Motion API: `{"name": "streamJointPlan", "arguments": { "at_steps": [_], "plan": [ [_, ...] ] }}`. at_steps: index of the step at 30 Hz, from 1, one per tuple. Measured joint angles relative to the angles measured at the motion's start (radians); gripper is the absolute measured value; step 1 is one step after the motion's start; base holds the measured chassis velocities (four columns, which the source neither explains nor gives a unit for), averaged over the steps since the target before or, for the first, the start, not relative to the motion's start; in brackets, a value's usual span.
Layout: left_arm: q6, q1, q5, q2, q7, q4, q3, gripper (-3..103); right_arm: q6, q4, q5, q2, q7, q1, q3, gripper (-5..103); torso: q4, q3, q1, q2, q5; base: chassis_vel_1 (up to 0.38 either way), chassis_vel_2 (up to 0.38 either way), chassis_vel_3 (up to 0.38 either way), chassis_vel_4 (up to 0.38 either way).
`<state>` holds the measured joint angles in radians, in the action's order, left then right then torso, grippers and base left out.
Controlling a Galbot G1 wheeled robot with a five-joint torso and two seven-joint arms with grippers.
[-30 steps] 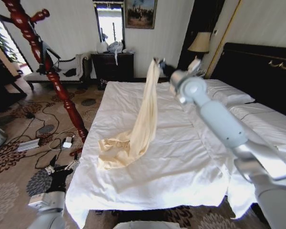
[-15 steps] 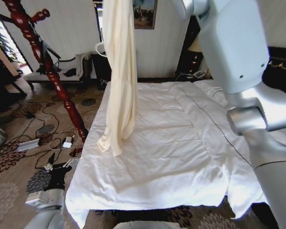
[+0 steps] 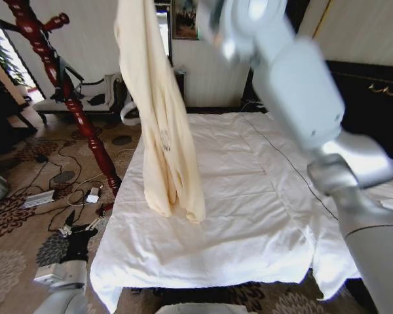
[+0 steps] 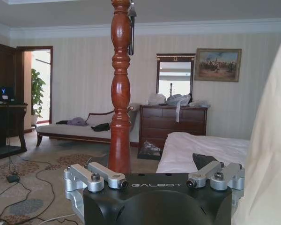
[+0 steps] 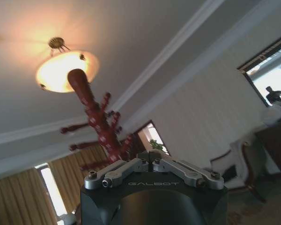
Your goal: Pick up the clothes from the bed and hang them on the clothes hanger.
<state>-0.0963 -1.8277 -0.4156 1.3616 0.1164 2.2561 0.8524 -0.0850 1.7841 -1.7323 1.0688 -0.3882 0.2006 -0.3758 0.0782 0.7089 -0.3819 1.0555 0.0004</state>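
**Garment now clear of the bed and swinging toward the coat stand**

In the head view, the right arm is reaching high across the top of the picture, and the cream-yellow silky garment (image 3: 158, 124) is hanging from above the frame's upper edge. A second ago its lower half was still pooled on the duvet near the bed's left edge; half a second ago only its tail was brushing there; now its hem is hanging over the left part of the bed (image 3: 249, 196), seemingly free of the duvet. The cloth is also drifting leftward, toward the red turned-wood coat stand (image 3: 72, 98) beside the bed's left edge. I judge the pick-up finished and a swing of the garment over the bed under way. No black hanger can be made out. The left arm is waiting low at the bottom left corner.

In the left wrist view, the left gripper (image 4: 154, 180) is resting with its fingers spread wide and nothing between them. The coat stand's post (image 4: 120, 89) is rising just ahead, and the garment's edge (image 4: 271, 154) is hanging along one side.

In the right wrist view, the right gripper (image 5: 153, 164) is pointing up at the ceiling lamp (image 5: 65, 70) and the stand's pegged top (image 5: 100, 126). Its fingers are drawn together, presumably pinching the garment, though the cloth itself is hidden there.
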Motion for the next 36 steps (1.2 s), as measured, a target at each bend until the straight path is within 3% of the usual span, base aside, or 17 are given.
{"name": "streamJointPlan", "arguments": {
  "at_steps": [2,5,13,14,16,17,18,19,20,23,26,27,30,32,34,35,36],
  "plan": [
    [-0.001,-0.003,0.001,-0.001,0.000,-0.004,0.001,100,0.005,0.014,0.038,-0.019,-0.001,-0.058,-0.007,0,0.0000,0.000,0.000,0.000,0.0002,0.000,0.000,0.000,0.000],
    [-0.008,-0.011,0.009,0.000,0.000,-0.019,0.004,100,0.022,0.011,0.200,-0.075,0.009,-0.278,-0.050,0,0.0001,0.000,0.000,0.000,0.0001,0.000,0.000,0.000,0.000],
    [-0.010,-0.019,0.045,0.020,-0.001,-0.029,0.000,100,0.040,-0.117,0.355,-0.074,0.038,-0.498,-0.076,0,-0.0006,0.000,0.000,0.000,-0.0004,0.000,0.000,0.000,0.000],
    [-0.010,-0.021,0.048,0.021,-0.001,-0.029,0.000,100,0.023,-0.133,0.371,-0.075,0.021,-0.546,-0.069,-3,-0.0004,0.000,0.000,0.000,-0.0002,0.000,0.000,0.000,0.000],
    [-0.010,-0.023,0.048,0.020,-0.001,-0.030,0.002,100,0.004,-0.147,0.390,-0.077,-0.008,-0.577,-0.061,2,-0.0001,0.000,0.000,0.000,-0.0002,0.000,0.000,0.000,0.000],
    [-0.010,-0.024,0.048,0.019,-0.001,-0.031,0.003,100,-0.009,-0.158,0.403,-0.077,-0.040,-0.590,-0.055,2,0.0000,0.000,0.000,0.000,-0.0002,0.000,0.000,0.000,0.000],
    [-0.010,-0.024,0.048,0.018,-0.001,-0.033,0.005,100,-0.038,-0.179,0.413,-0.071,-0.127,-0.600,-0.041,13,0.0001,0.000,0.000,0.000,-0.0002,0.000,0.000,0.000,0.000],
    [-0.010,-0.024,0.049,0.018,-0.001,-0.034,0.005,100,-0.058,-0.189,0.408,-0.065,-0.193,-0.600,-0.028,13,-0.0002,0.000,0.000,0.000,-0.0002,0.000,0.000,0.000,0.000],
    [-0.010,-0.024,0.049,0.018,-0.001,-0.034,0.005,100,-0.058,-0.189,0.408,-0.065,-0.193,-0.600,-0.028,13,-0.0002,0.000,0.000,0.000,-0.0002,0.000,0.000,0.000,0.000],
    [-0.010,-0.024,0.054,0.022,-0.001,-0.037,0.001,100,-0.131,-0.228,0.346,-0.025,-0.524,-0.577,0.039,24,-0.0003,0.000,0.000,0.000,-0.0004,0.000,0.000,0.000,0.000],
    [-0.010,-0.022,0.064,0.031,-0.002,-0.038,-0.009,100,-0.164,-0.210,0.228,0.003,-0.737,-0.551,0.118,40,-0.0007,0.000,0.000,0.000,-0.0004,0.000,0.000,0.000,0.000],
    [-0.010,-0.022,0.064,0.031,-0.002,-0.038,-0.009,100,-0.164,-0.210,0.228,0.003,-0.737,-0.551,0.118,40,-0.0007,0.000,0.000,0.000,-0.0004,0.000,0.000,0.000,0.000],
    [-0.010,-0.020,0.071,0.037,-0.001,-0.037,-0.016,100,-0.230,-0.081,0.060,-0.019,-0.815,-0.545,0.160,51,-0.0001,0.000,0.000,0.000,-0.0006,0.000,0.000,0.000,0.000],
    [-0.010,-0.020,0.072,0.037,-0.002,-0.038,-0.016,100,-0.234,-0.065,0.045,-0.021,-0.821,-0.545,0.162,56,0.0000,0.000,0.000,0.000,-0.0005,0.000,0.000,0.000,0.000],
    [-0.011,-0.019,0.076,0.041,-0.002,-0.038,-0.018,100,-0.266,0.074,-0.069,-0.024,-0.870,-0.550,0.164,67,-0.0001,0.000,0.000,0.000,-0.0005,0.000,0.000,0.000,0.000],
    [-0.011,-0.018,0.077,0.043,-0.002,-0.038,-0.018,100,-0.279,0.098,-0.085,-0.020,-0.883,-0.550,0.159,67,0.0000,0.000,0.000,0.000,-0.0006,0.000,0.000,0.000,0.000],
    [-0.011,-0.019,0.080,0.045,-0.002,-0.038,-0.018,100,-0.322,0.153,-0.123,-0.002,-0.911,-0.548,0.140,79,-0.0002,0.000,0.000,0.000,-0.0005,0.000,0.000,0.000,0.000]
  ]
}}
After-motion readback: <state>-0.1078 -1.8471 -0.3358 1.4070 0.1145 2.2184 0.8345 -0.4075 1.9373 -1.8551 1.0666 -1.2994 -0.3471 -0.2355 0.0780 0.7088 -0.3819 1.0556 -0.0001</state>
